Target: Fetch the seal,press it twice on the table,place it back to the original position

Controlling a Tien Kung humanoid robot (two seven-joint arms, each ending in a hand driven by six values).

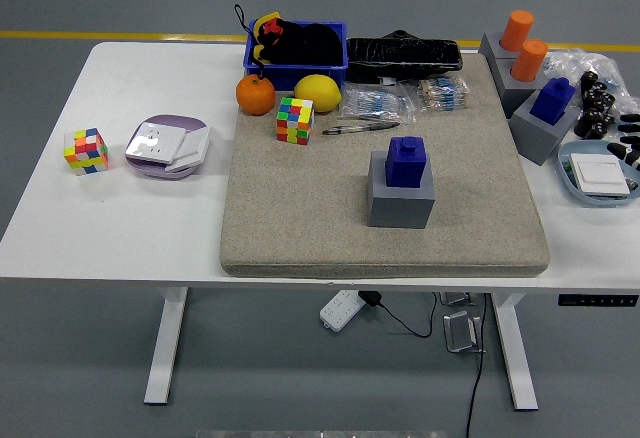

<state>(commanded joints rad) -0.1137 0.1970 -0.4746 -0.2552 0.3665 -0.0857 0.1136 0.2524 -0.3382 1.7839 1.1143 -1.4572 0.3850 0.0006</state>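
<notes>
Seal position: the blue seal (407, 161) stands upright on its grey block (401, 202) in the middle of the mat (300, 208); this fits either before fetching or after return.
Right hand: only black fingertips (630, 148) show at the right edge, holding nothing; spread or curl cannot be judged.
Left hand: out of view.
Grip advice: take the seal by its upper knob and lift straight up, so the block stays put.
Surface: felt-like mat on a white table (150, 218).
Room: bare mat lies left of and in front of the block; a pen (360, 128) and cube (295, 120) lie behind.

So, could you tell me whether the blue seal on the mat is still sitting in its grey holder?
Yes, in. The blue seal stands upright on the grey holder; no hand touches it.
</notes>
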